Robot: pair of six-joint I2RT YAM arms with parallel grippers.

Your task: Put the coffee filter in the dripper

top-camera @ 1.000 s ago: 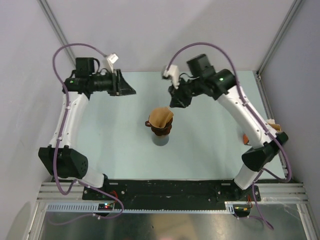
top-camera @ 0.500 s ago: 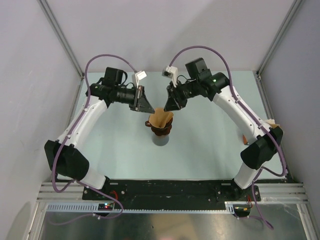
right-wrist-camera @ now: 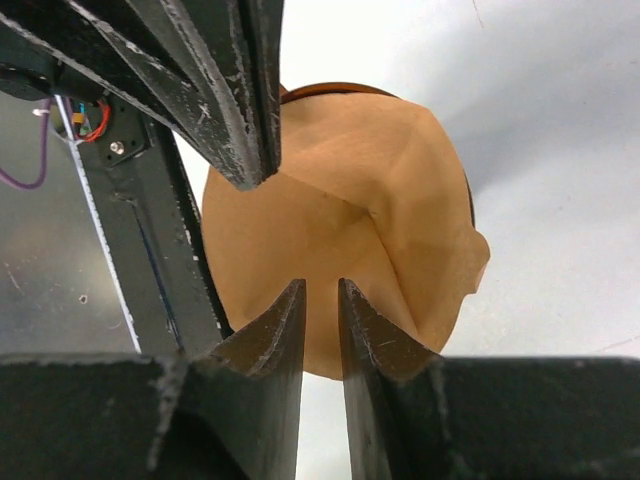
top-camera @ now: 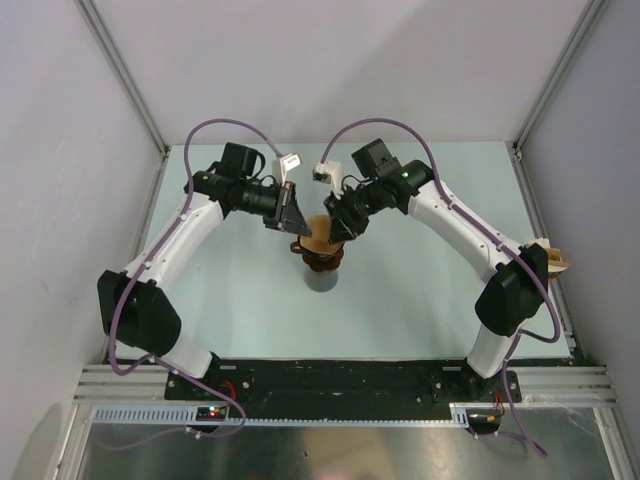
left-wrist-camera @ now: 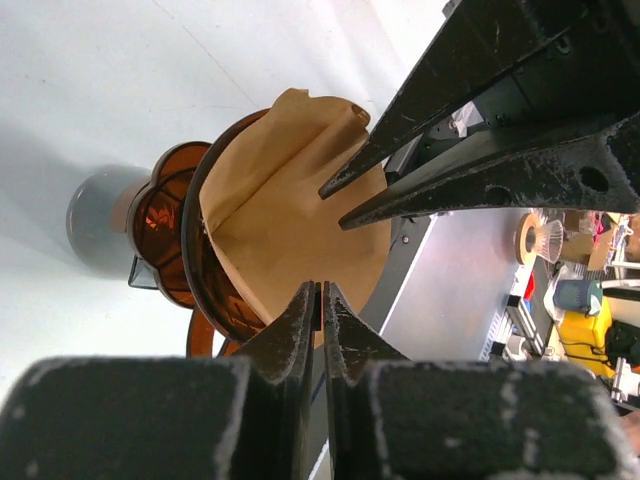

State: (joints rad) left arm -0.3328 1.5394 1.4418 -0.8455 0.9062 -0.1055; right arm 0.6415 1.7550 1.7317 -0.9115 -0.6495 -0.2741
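The coffee filter, seemingly light, floppy, crease-prone paper, sat opened inside the dripper. Left gripper jaws were pressed together and right gripper jaws narrowly spread. It was probably best handled gently by its rim.

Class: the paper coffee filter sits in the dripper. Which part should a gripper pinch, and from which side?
Probably the free upper edge of the coffee filter, which stands proud of the rim of the dripper. Come from above, one finger inside the cone and one outside. Lower down, the paper appears to lie against the plastic.
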